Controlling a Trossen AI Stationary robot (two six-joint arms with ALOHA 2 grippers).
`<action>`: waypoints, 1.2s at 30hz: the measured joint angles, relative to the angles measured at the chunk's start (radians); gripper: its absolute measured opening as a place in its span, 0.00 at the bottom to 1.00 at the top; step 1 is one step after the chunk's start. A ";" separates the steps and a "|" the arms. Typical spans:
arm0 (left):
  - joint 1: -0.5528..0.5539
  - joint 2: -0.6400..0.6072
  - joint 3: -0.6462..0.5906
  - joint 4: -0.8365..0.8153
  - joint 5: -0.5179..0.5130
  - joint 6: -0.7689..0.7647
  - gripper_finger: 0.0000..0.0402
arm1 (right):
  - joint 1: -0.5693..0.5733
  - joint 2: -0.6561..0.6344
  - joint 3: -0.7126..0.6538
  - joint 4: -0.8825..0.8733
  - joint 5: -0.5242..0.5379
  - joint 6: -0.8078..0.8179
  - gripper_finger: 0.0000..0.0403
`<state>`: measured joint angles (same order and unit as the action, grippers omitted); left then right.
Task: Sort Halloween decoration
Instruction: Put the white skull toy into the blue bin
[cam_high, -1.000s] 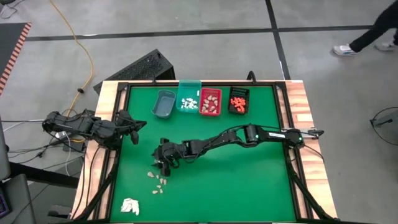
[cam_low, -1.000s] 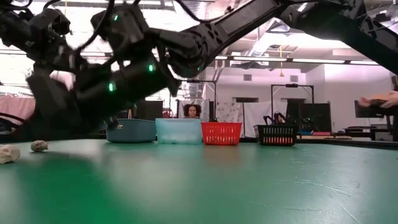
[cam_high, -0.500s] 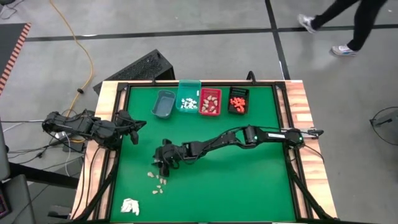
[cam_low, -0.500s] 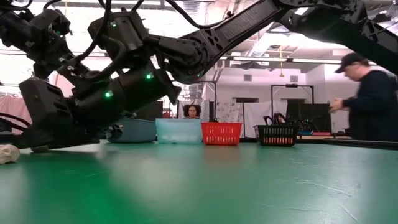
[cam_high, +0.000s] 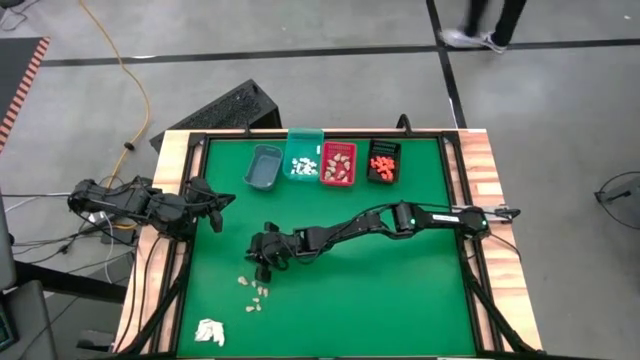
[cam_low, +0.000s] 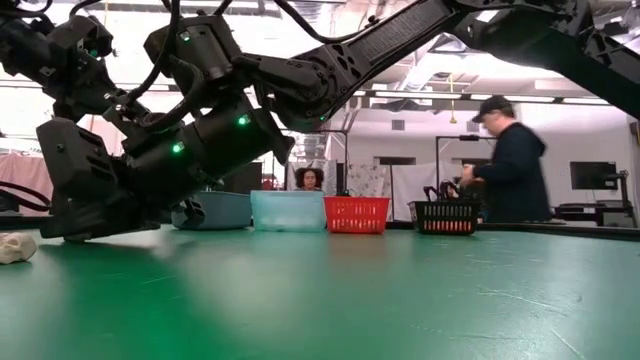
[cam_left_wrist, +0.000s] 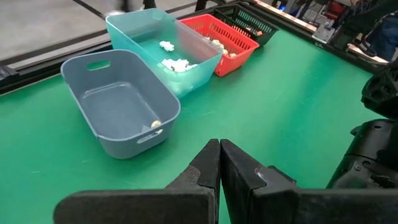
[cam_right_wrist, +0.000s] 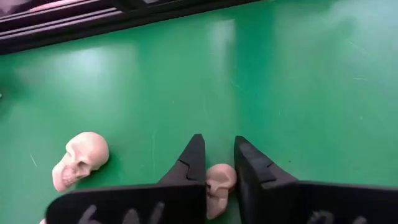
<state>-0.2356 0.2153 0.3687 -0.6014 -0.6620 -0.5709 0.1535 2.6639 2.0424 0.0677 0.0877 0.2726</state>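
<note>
**My right fingers pinch a tan skull near the loose pile**

My right gripper (cam_right_wrist: 214, 163) reaches low over the green table (cam_high: 400, 290), left of the middle in the overhead view. Its two fingers (cam_right_wrist: 190, 160) stand narrow, one on each side of a small tan skull (cam_right_wrist: 219, 182), and the skull sits squeezed between them against the mat. A second tan skull (cam_right_wrist: 79, 160) lies on its side close by, free of my grip.

From above, my right gripper (cam_high: 264, 247) sits just at twelve o'clock of the loose tan pieces (cam_high: 256, 291), which scatter toward six o'clock. A white papery wad (cam_high: 209, 331) lies further on, near the seven o'clock corner of the table.

At the table's twelve o'clock edge stand four bins in a row: the grey bin (cam_high: 264, 166), the teal bin (cam_high: 303, 160) with white pieces in it, the red bin (cam_high: 338, 164) with tan pieces, and the black bin (cam_high: 383, 162) with orange pieces.

My left gripper (cam_left_wrist: 219, 163) waits at the nine o'clock edge, fingers pressed together and holding nothing, facing the grey bin (cam_left_wrist: 120, 106), where one small pale piece (cam_left_wrist: 155, 124) lies.

A person (cam_low: 508, 165) stands beyond the table.
</note>
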 joint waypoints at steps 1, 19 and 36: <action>0.000 0.000 0.000 0.001 0.000 -0.001 0.00 | 0.000 -0.013 -0.001 -0.003 0.000 -0.003 0.10; 0.000 0.000 0.000 0.156 -0.001 0.043 0.00 | -0.160 -0.181 -0.007 -0.096 0.016 -0.133 0.12; 0.000 0.000 0.000 0.156 0.000 0.037 0.00 | -0.364 -0.257 -0.003 -0.069 0.016 -0.202 0.12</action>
<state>-0.2358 0.2150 0.3687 -0.4458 -0.6624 -0.5339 -0.2104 2.4073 2.0392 -0.0012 0.1036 0.0707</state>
